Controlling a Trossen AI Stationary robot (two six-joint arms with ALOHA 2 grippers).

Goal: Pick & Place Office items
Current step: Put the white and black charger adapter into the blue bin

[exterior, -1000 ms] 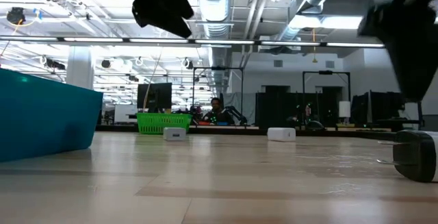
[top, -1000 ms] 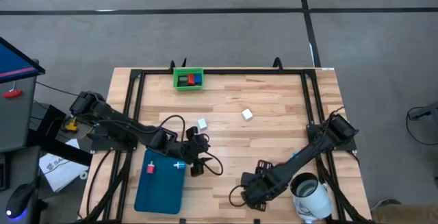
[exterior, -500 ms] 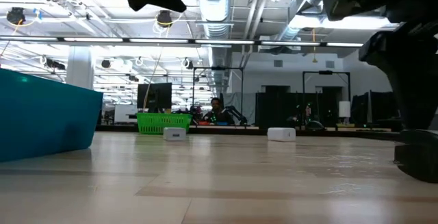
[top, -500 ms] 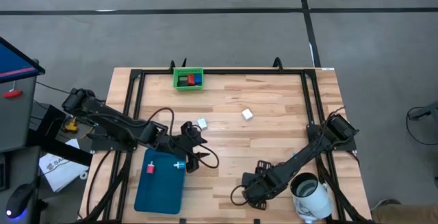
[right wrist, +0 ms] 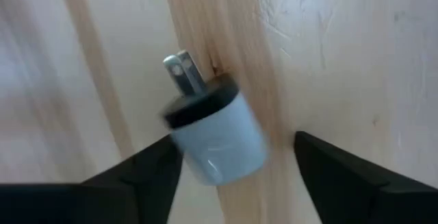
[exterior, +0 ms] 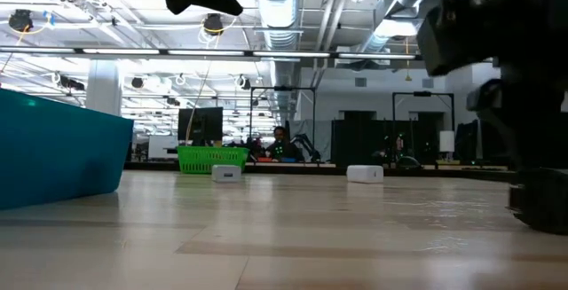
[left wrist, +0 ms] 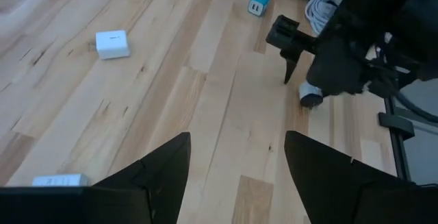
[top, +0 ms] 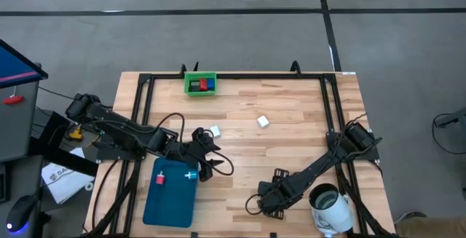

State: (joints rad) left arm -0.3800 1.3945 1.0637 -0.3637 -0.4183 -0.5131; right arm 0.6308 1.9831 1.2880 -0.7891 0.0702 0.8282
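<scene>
High view: I see the left arm reaching across the table (top: 291, 121) with its left gripper (top: 206, 151) over the wood just beside the upper right corner of the teal tray (top: 169, 198), which holds a red piece (top: 159, 179) and a cyan piece (top: 191, 175). A white cube (top: 215, 132) lies just beyond that gripper, and a second white cube (top: 263, 121) sits farther toward the table's middle. The green bin (top: 200, 84) at the far edge holds red and blue blocks. The right gripper (top: 265, 201) is low near the front edge, beside the white cylinder (top: 331, 209). Low view: the teal tray wall (exterior: 58, 152) fills the picture's left, the green bin (exterior: 212, 158) and two white cubes (exterior: 227, 173) (exterior: 365, 174) stand far off, and dark arm parts hang above and at the picture's right. Left wrist view: my left fingers (left wrist: 161, 166) stand spread with nothing between them; ahead lie a white cube (left wrist: 112, 44), a cyan charger-like piece (left wrist: 258, 3), and the other arm's gripper, under which a small pale piece (left wrist: 309, 96) rests on the wood. Right wrist view: my right fingers (right wrist: 147, 172) are spread on either side of a pale blue plug-like piece (right wrist: 215, 135) with two metal prongs, lying on the wood; I cannot tell whether they touch it.
</scene>
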